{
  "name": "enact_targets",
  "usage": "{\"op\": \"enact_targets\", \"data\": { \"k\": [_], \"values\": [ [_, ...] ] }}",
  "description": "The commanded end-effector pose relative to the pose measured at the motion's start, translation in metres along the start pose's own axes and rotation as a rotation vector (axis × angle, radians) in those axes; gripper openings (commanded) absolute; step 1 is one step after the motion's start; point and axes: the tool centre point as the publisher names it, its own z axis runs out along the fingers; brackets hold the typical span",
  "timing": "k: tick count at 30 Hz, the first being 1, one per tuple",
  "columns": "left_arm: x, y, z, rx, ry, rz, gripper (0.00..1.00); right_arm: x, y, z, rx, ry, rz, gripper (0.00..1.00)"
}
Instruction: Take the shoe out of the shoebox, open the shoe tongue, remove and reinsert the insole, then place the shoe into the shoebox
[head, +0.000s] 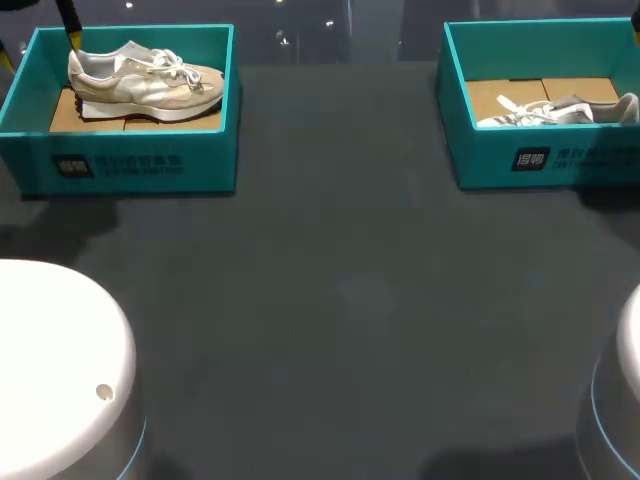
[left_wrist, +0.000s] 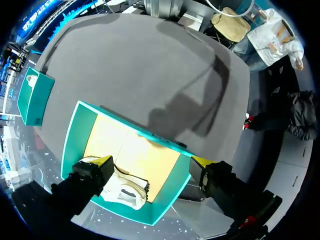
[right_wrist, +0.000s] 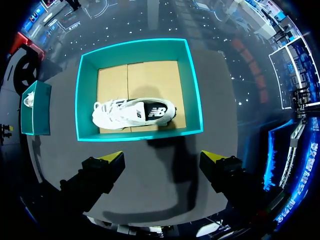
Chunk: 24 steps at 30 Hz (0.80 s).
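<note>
A beige shoe (head: 145, 80) stands on its sole in the teal shoebox (head: 130, 160) at the far left. My left gripper (left_wrist: 155, 167) hangs open over that box's back end; one finger (left_wrist: 100, 167) is above the shoe's heel (left_wrist: 125, 189) and the other is outside the box wall. At the far right, a second teal shoebox (right_wrist: 192, 90) holds a white and grey shoe (right_wrist: 135, 112). My right gripper (right_wrist: 162, 162) stands open above the table just in front of that box and touches nothing.
The dark grey table (head: 340, 300) stretches between the two boxes. Both arms' white bases (head: 50, 370) sit at the near corners. The left shoebox (right_wrist: 35, 107) also shows far off in the right wrist view.
</note>
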Motion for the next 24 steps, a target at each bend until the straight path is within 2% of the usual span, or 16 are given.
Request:
{"op": "enact_targets", "data": {
  "k": [1,5,8,9,13,17,24],
  "values": [
    [-0.005,0.019,-0.001,0.035,0.012,0.001,1.0,0.0,-0.001,0.0,-0.001,-0.001,0.001,1.0],
    [-0.005,0.019,-0.001,0.035,0.012,0.001,1.0,0.0,-0.001,0.0,-0.001,-0.001,0.001,1.0],
    [0.004,0.027,0.011,-0.038,0.027,0.148,1.0,0.0,-0.001,0.0,-0.001,-0.001,0.001,1.0],
    [0.007,0.035,0.013,-0.034,0.038,0.182,1.0,0.0,-0.001,0.0,-0.001,-0.001,0.001,1.0],
    [0.016,0.071,0.027,-0.159,0.115,0.286,1.0,0.0,-0.001,0.0,-0.001,-0.001,0.001,1.0],
    [0.019,0.113,0.04,-0.178,0.109,0.41,1.0,0.0,-0.001,0.0,-0.001,-0.001,0.001,1.0],
    [0.019,0.113,0.04,-0.178,0.109,0.41,1.0,0.0,-0.001,0.0,-0.001,-0.001,0.001,1.0]
  ]
}}
